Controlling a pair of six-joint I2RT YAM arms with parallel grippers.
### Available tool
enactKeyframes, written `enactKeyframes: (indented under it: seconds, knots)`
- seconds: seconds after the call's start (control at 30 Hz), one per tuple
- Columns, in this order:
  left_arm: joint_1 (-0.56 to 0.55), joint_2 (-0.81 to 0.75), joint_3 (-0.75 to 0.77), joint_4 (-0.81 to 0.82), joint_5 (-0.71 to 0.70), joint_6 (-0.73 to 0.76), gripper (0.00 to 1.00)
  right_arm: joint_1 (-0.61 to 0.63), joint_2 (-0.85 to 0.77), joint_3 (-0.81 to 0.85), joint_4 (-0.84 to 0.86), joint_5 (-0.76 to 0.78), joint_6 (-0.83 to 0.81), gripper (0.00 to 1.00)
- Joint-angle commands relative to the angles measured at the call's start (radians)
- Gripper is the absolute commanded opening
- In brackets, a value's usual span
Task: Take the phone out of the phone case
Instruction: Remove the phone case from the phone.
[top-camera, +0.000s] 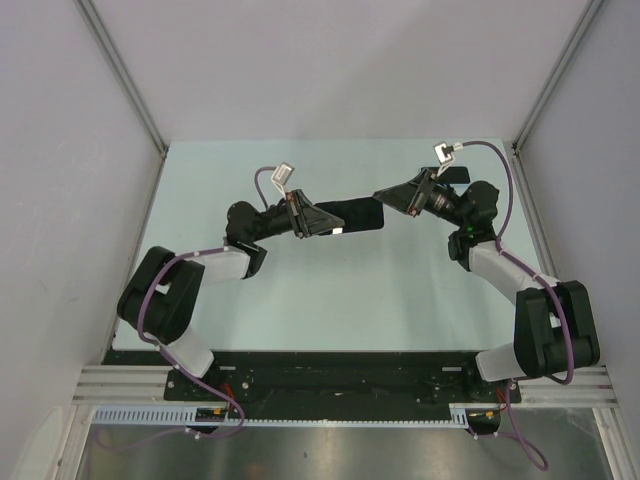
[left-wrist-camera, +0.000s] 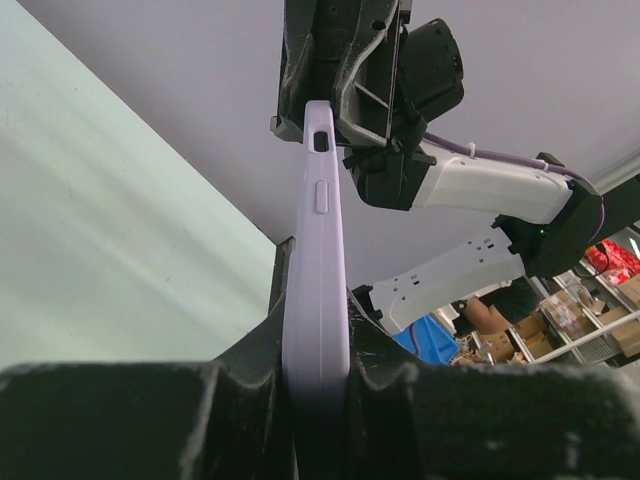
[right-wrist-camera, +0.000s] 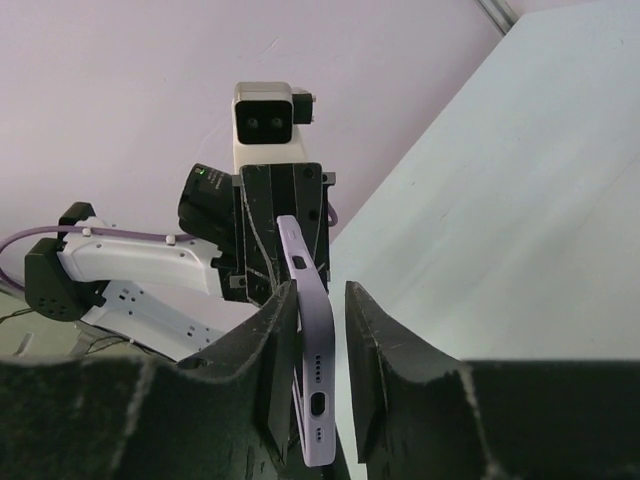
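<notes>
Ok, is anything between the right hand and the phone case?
Nothing visible. One end of the phone case sits between the fingers of the right hand, with a gap on one side; the left hand clamps the other end.

black-and-white jointed arms (top-camera: 225, 262), thin purple cables (left-wrist-camera: 480, 152), a white two-lens wrist camera (right-wrist-camera: 265, 120), a small green light (right-wrist-camera: 201, 172)

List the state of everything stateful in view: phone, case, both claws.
left claw: shut on one end of the phone case.
right claw: open, straddling the case's other end, gap on one side.
phone case: on the phone, held by the left claw.
phone: inside the case, not out yet.
</notes>
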Motion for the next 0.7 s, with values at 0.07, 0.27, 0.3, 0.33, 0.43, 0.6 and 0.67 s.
enactKeyframes:
  seconds: [0.07,0.27,0.3,0.33,0.43,0.6,0.67]
  knots:
    - [-0.005,-0.066,0.02,0.422,0.03,0.027,0.0,-0.001,0.006,-0.001,0.042,0.032,0.115,0.28]
    - [-0.005,-0.065,0.021,0.422,0.043,0.041,0.01,0.009,0.014,-0.001,0.039,0.044,0.177,0.28]
    - [-0.005,-0.064,0.021,0.423,0.044,0.041,0.0,0.012,0.012,-0.001,0.036,0.048,0.181,0.29]
    - [-0.005,-0.065,0.023,0.423,0.044,0.041,0.0,0.017,0.012,-0.001,0.03,0.051,0.185,0.29]
    - [-0.005,-0.067,0.021,0.423,0.046,0.041,0.0,0.028,0.012,-0.001,0.023,0.052,0.188,0.29]
    - [-0.004,-0.073,0.023,0.423,0.038,0.03,0.0,0.034,0.005,-0.001,0.003,0.066,0.187,0.33]
    - [-0.001,-0.072,0.023,0.423,0.023,0.027,0.0,0.028,-0.002,-0.001,0.0,0.066,0.178,0.33]
